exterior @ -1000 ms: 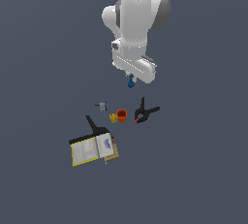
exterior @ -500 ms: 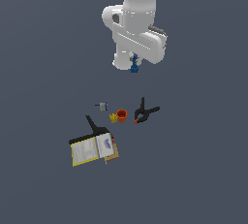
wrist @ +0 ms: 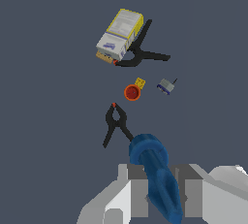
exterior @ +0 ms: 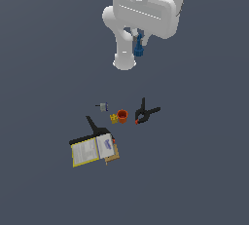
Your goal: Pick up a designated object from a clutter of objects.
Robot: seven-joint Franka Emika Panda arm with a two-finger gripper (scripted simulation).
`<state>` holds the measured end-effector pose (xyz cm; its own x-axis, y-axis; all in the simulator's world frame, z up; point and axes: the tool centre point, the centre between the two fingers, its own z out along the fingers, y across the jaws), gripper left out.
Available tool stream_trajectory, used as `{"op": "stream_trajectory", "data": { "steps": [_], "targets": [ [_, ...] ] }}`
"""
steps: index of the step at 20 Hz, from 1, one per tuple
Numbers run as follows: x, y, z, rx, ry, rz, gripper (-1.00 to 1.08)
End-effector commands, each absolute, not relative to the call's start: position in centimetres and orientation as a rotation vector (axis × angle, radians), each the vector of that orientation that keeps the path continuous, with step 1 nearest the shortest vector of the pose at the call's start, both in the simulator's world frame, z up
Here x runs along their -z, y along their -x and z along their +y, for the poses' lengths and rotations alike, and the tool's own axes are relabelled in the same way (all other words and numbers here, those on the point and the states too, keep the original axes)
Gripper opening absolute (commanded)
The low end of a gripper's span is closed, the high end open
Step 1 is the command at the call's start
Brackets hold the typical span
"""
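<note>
My gripper [exterior: 138, 44] is high above the clutter and shut on the slim blue object [exterior: 139, 46], which hangs down between the fingers. In the wrist view the blue object [wrist: 156, 174] fills the space between the jaws of my gripper [wrist: 160, 196]. Far below lie the orange cup [exterior: 122, 116], a tiny yellow piece [exterior: 114, 118], a small grey piece [exterior: 102, 106], a black clamp with red tips [exterior: 145, 113] and a yellow-edged flat box [exterior: 91, 150]. The wrist view shows the cup [wrist: 131, 92] and the clamp [wrist: 115, 122] too.
A second, larger black clamp [exterior: 92, 130] lies against the flat box, also seen in the wrist view [wrist: 140, 53]. The ground is a plain dark grey surface [exterior: 194, 170] all around the clutter.
My gripper has risen well above the clutter with the blue object held in it. The items on the ground have not moved.
</note>
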<state>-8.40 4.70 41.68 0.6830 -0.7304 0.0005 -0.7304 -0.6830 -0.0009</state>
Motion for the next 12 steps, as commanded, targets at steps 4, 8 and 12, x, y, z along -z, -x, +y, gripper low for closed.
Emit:
{"op": "stream_trajectory", "data": {
  "steps": [4,8,12],
  "targets": [
    [-44.2,7.9,4.9,0.0,2.881,1.252,-1.0],
    [-45.1,7.7,5.0,0.0,2.881,1.252,-1.0],
    [-45.3,7.6,5.0,0.0,2.881,1.252,-1.0]
  ]
}}
